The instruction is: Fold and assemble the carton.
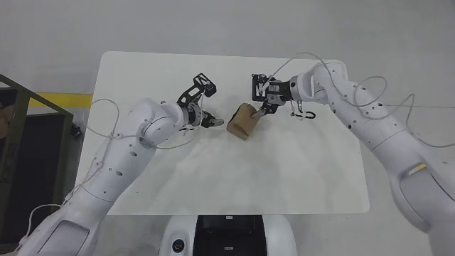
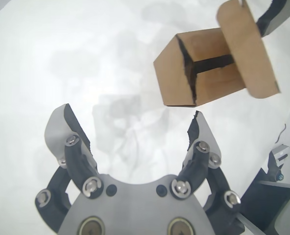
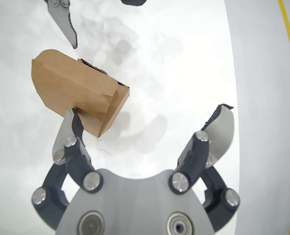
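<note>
The carton stands upright on the desk, with an arm on either side of it.

The right gripper is spread wide and holds nothing. One of its fingers touches the carton's long rounded flap on the outside, and the other stands well away from the carton over bare desk. This looks like a push rather than a pinch, with the single finger set to swing the flap down over the open end. The flap juts out from the carton at an angle and is not yet tucked in.

The left gripper sits just beside the carton's opposite side. It is also wide open and empty, and its fingertips stop just short of the cardboard. The side flaps on top are already folded in, though dark gaps show along the seams where the panels meet. The gripper seems to be placed there as a backstop, so the light carton does not slide across the smooth desk when the right side pushes.

The job appears about half done, since the side flaps are folded in and the top still needs its long flap folded and tucked. The main risk is that the carton turns or skids under a one-sided push.
</note>
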